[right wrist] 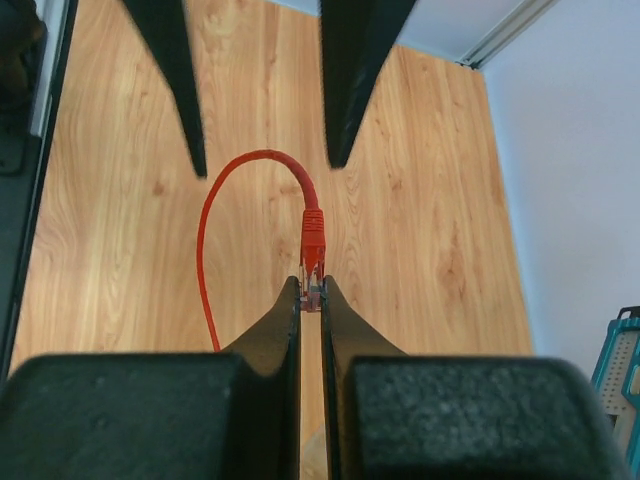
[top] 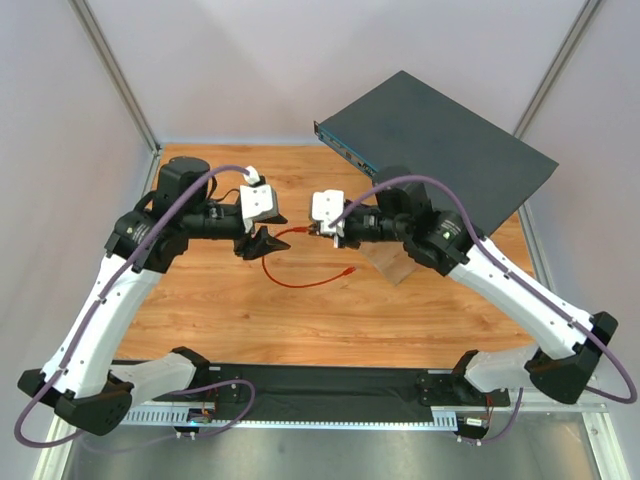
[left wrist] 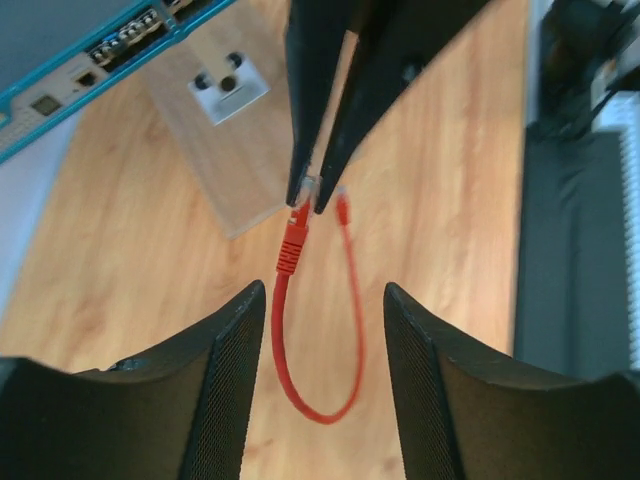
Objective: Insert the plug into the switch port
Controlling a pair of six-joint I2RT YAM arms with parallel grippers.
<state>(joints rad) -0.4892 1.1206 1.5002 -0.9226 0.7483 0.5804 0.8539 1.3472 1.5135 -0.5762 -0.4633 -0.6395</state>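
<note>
Right pincer (right wrist: 311, 287) clamps the plug (right wrist: 314, 238) between its tips.

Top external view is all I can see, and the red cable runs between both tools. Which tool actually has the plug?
Observer: The right tool; its wrist view shows it shut on the plug at the clear tip, red boot sticking out ahead.
Operator: And the left tool?
Observer: The left tool is open, the cable showing between its spread fingers, neither gripping it.
Operator: Any ports visible?
Observer: Yes, the left wrist view shows the switch ports in a row on the teal front face.
</note>
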